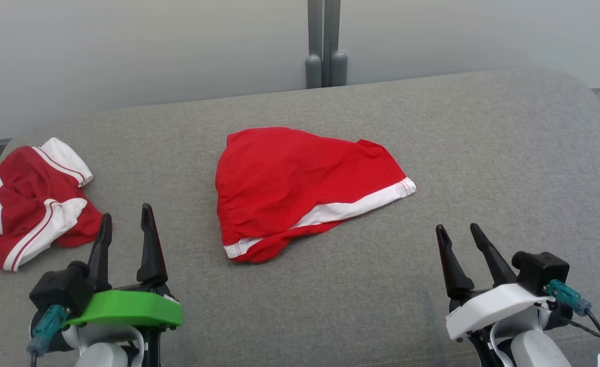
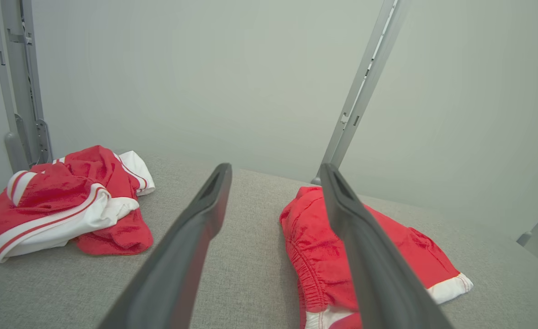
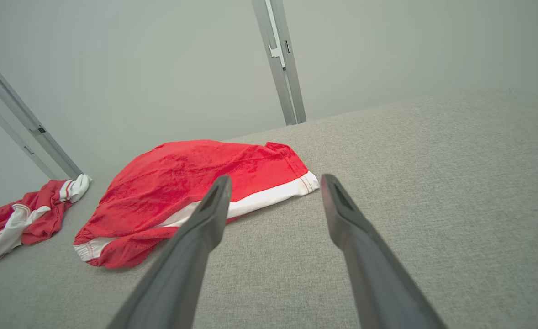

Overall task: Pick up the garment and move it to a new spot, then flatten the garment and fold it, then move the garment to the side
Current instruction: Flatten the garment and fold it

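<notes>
Left gripper: both dark fingers are spread apart with nothing between them. It hovers over the near left part of the grey upholstered surface, fingers pointing away from the robot. In the left wrist view the left gripper shows grey fabric and, beyond it, part of the red garment in the gap between its fingers.

Right gripper: fingers likewise spread, holding nothing. It sits over the near right part of the surface. In the right wrist view the right gripper points across bare fabric.

Red garment: lies near the middle of the surface, between the two grippers and beyond them, touching neither. It is laid down in a rounded, roughly flattened shape with a white band along its near right edge and a gathered waistband at its left edge. It is visible to the right of the left fingers and to the left of the right fingers.

Crumpled garment: a red piece with white striped trim, bunched at the far left edge of the surface, just left of the left gripper and well apart from the red garment.

Behind the surface stands a pale wall with a grey upright post.
</notes>
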